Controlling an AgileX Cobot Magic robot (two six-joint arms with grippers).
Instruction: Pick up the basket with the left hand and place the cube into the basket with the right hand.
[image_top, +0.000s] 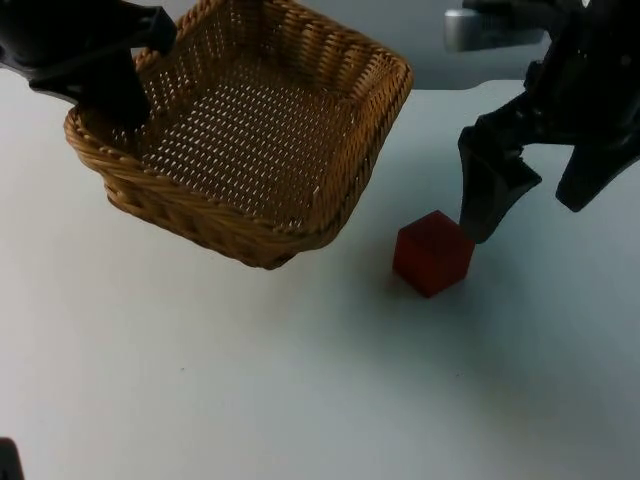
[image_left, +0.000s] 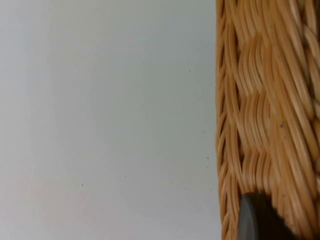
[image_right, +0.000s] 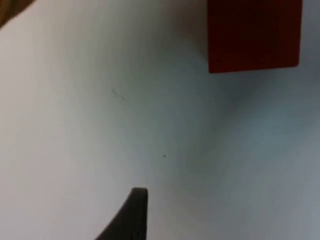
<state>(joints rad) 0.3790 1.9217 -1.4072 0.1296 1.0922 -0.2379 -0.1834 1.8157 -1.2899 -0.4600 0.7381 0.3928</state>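
The basket (image_top: 250, 130) is held tilted by its ten o'clock rim in the closed left claw (image_top: 125, 85). The right claw (image_top: 530, 200), spread and empty, is positioned at two o'clock of the cube (image_top: 432, 252) on the surface (image_top: 300, 380). Risk: the cube may be knocked aside by the near finger.

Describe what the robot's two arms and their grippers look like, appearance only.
Both arms are black. The left gripper is a bulky black block with squared edges. The right gripper has two broad black fingers that taper to blunt tips, on a chunky black body, with a silver-grey cylindrical part behind it. In each wrist view the fingertip is a dark, rounded, matt wedge. No markings can be made out.
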